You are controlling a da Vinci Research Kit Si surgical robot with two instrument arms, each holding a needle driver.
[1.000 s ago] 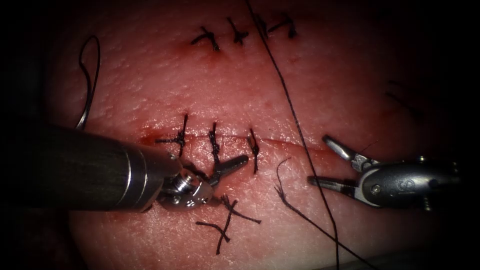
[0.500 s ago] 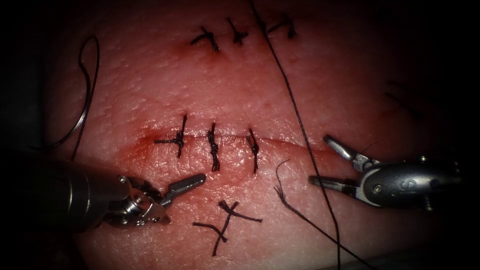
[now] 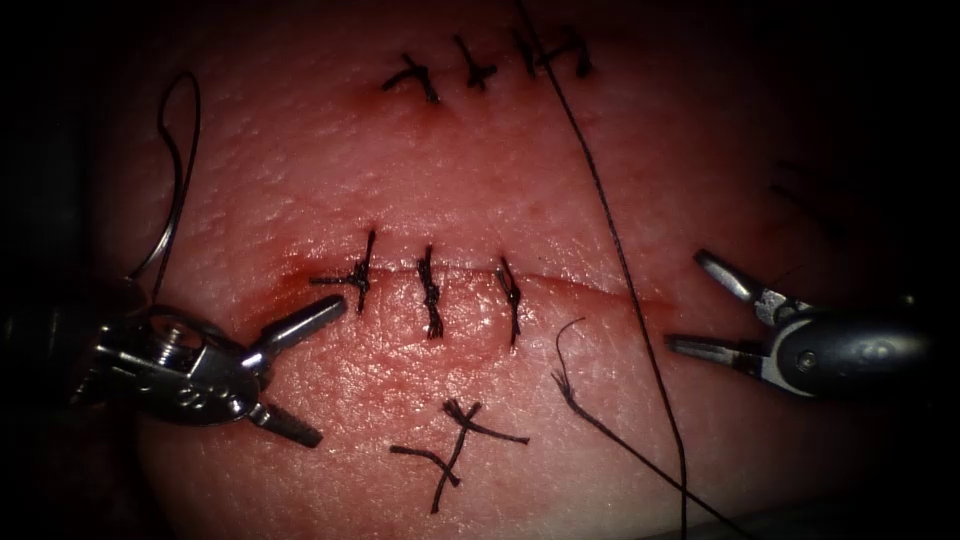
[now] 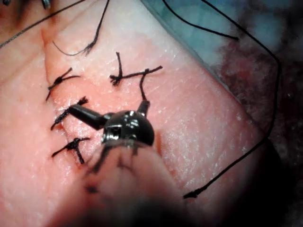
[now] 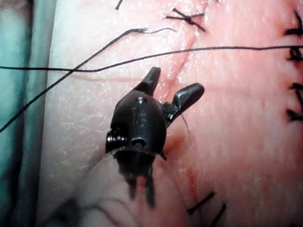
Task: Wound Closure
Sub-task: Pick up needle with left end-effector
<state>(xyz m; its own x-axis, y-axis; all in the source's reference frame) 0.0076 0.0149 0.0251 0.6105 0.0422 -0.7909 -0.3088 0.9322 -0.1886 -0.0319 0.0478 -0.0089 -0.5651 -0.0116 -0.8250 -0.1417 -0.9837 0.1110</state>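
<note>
Both end effectors, left (image 3: 300, 375) and right (image 3: 690, 305), gape empty beside the cut (image 3: 590, 290); thread (image 3: 620, 270) runs just left of the right one. Judged between stitches; the needle needs picking up.

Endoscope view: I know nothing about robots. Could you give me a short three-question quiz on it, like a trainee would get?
1. True or false: the left tool grips the long thread.
2. How many stitches cross the cut? A two, B three, C five.
3. Fill in: the right tool's jaws are ____ and hold nothing.

Key:
1. False. Its jaws are open and empty.
2. B.
3. Open.
What looks like the needle lies on the tissue left of the cut, in neither tool.
</note>
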